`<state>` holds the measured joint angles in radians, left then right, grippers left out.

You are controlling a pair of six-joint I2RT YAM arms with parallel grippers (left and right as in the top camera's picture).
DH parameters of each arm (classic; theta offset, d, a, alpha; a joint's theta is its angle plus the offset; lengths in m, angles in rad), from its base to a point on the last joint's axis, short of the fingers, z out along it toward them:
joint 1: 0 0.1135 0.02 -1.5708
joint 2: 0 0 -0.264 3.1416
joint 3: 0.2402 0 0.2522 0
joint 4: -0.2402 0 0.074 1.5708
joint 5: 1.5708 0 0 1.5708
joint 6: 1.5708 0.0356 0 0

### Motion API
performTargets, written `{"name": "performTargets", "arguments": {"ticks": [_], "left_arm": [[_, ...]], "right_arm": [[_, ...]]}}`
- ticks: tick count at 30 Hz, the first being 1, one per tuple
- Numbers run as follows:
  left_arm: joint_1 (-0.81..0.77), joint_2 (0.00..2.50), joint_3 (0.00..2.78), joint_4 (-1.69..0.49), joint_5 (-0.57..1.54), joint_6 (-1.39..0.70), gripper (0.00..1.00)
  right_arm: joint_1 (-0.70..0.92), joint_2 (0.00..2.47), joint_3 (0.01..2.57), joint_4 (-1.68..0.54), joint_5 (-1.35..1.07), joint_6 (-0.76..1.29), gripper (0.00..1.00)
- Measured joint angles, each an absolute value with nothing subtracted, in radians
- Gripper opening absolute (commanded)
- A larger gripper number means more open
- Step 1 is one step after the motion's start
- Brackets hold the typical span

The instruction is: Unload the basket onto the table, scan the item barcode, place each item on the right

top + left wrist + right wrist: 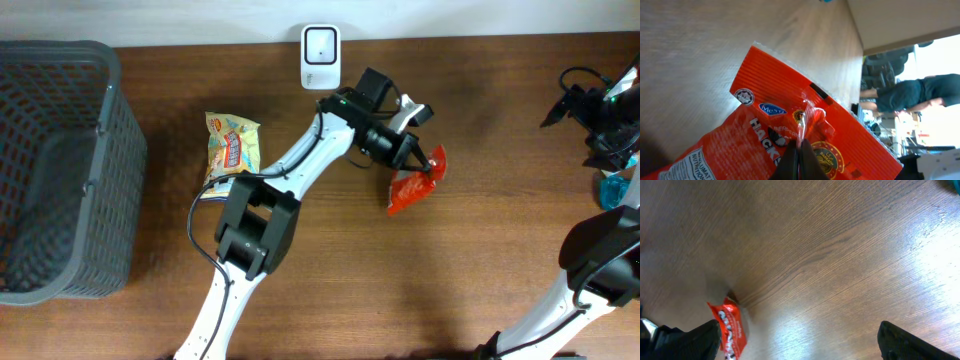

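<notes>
The item is a red snack packet (410, 190) hanging just above the table, right of the middle. My left gripper (432, 165) is shut on its upper edge. In the left wrist view the black fingertips (799, 150) pinch a crinkled fold of the packet (770, 90), whose printed face with white lettering is turned to the camera. No barcode shows. The white scanner (320, 55) stands at the table's back edge, left of the packet. My right gripper (598, 108) is at the far right, open (800, 340) over bare wood, and the packet (729, 327) appears small and far off.
A yellow snack bag (232, 148) lies flat left of the left arm. A dark mesh basket (60, 170) fills the left end of the table. A teal object (612, 188) sits near the right arm.
</notes>
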<state>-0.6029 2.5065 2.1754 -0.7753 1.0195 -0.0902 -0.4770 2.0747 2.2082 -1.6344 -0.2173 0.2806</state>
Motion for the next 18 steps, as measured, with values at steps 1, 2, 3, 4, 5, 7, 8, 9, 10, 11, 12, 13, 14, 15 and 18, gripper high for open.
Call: {"name": "performTargets", "arguments": {"ticks": [1,2,3,4,5,7,8,9,10,11,12,13,14,15,18], "left_arm": [[-0.587,2.506,2.167,-0.772,1.010,-0.090,0.00],[-0.569,2.506,2.151,-0.770,1.005,-0.090,0.00],[-0.556,2.506,2.135,-0.763,1.002,-0.090,0.00],[-0.537,2.506,2.105,-0.749,1.000,-0.090,0.00],[-0.526,2.506,2.089,-0.743,0.998,-0.090,0.00],[-0.496,2.506,2.059,-0.732,0.998,-0.091,0.08],[-0.486,2.506,2.053,-0.731,0.998,-0.091,0.14],[-0.477,2.506,2.051,-0.730,0.998,-0.089,0.19],[-0.469,2.506,2.050,-0.729,0.995,-0.088,0.34],[-0.464,2.506,2.050,-0.733,0.995,-0.091,0.40],[-0.459,2.506,2.052,-0.743,0.995,-0.089,0.53],[-0.458,2.506,2.055,-0.753,0.995,-0.089,0.57],[-0.458,2.506,2.061,-0.761,0.994,-0.089,0.59],[-0.459,2.506,2.070,-0.770,0.990,-0.087,0.63],[-0.473,2.463,2.098,-0.832,0.884,-0.062,0.73]], "right_arm": [[-0.477,2.075,2.208,-1.634,-0.217,0.280,0.98],[-0.477,2.075,2.208,-1.634,-0.217,0.281,0.98],[-0.477,2.075,2.208,-1.634,-0.217,0.280,0.98],[-0.477,2.075,2.208,-1.634,-0.217,0.280,0.98],[-0.477,2.075,2.208,-1.634,-0.217,0.280,0.98],[-0.477,2.075,2.208,-1.634,-0.217,0.281,0.98],[-0.477,2.075,2.208,-1.634,-0.217,0.280,0.98],[-0.477,2.075,2.208,-1.634,-0.217,0.281,0.98],[-0.477,2.075,2.208,-1.634,-0.217,0.281,0.98],[-0.477,2.075,2.208,-1.634,-0.217,0.281,0.98],[-0.477,2.075,2.208,-1.634,-0.217,0.281,0.98],[-0.477,2.075,2.208,-1.634,-0.217,0.280,0.98],[-0.477,2.075,2.208,-1.634,-0.217,0.281,0.98],[-0.477,2.075,2.208,-1.634,-0.217,0.281,0.98],[-0.477,2.075,2.208,-1.634,-0.217,0.281,0.98]]}}
